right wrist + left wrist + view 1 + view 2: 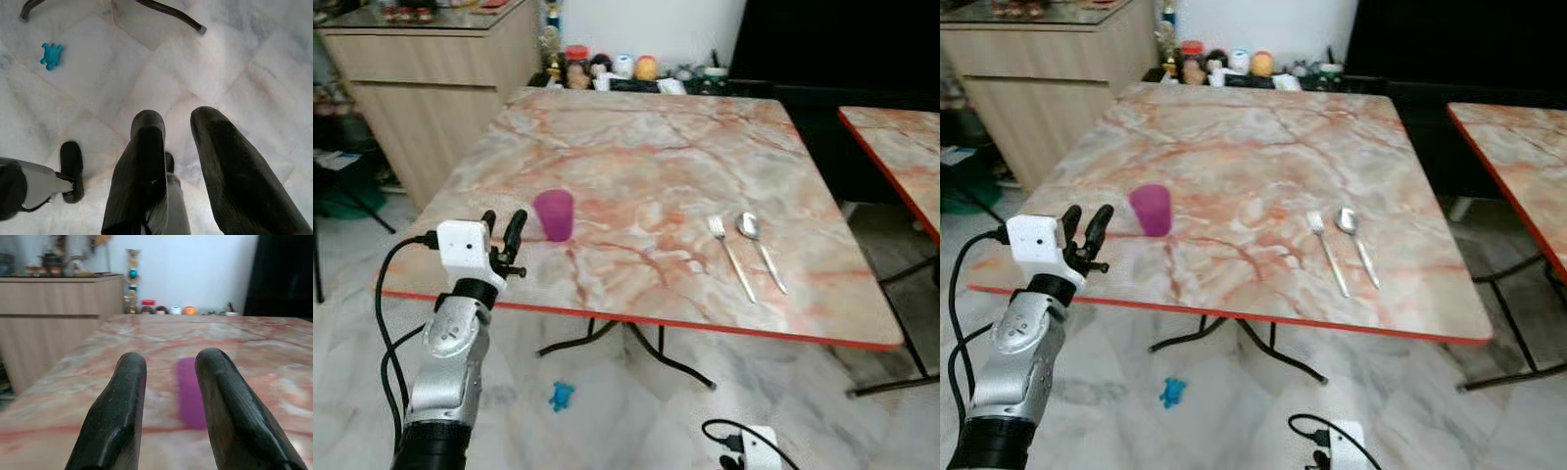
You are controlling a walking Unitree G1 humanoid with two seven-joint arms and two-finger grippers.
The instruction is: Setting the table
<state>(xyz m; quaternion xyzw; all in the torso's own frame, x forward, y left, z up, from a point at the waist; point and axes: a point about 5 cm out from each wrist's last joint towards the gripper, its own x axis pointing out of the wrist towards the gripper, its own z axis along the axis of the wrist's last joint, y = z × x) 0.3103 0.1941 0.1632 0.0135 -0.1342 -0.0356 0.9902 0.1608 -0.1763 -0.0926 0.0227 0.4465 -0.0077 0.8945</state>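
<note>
Your left gripper (502, 233) is raised at the near left edge of the marble-patterned table (646, 157), its two black fingers spread with a clear gap between them and holding nothing. The purple cup (554, 214) stands upright on the tabletop just beyond those fingers, at about 1 o'clock from them, close but not touching; in the left wrist view the cup (190, 392) shows through the gap between the fingers. At 3 o'clock from the cup, well apart, the fork (730, 256) and spoon (760, 249) lie side by side near the table's front right, handles pointing to the near edge, the spoon on the right. Your right gripper (176, 161) hangs low over the pale tiled floor (234, 63), fingers parted and empty. A small blue toy (560, 396) lies on the floor under the table's near edge. A row of small jars and figures (607, 69) sits beyond the far edge at 12 o'clock, and a wooden cabinet (440, 78) stands at 10 o'clock.
</note>
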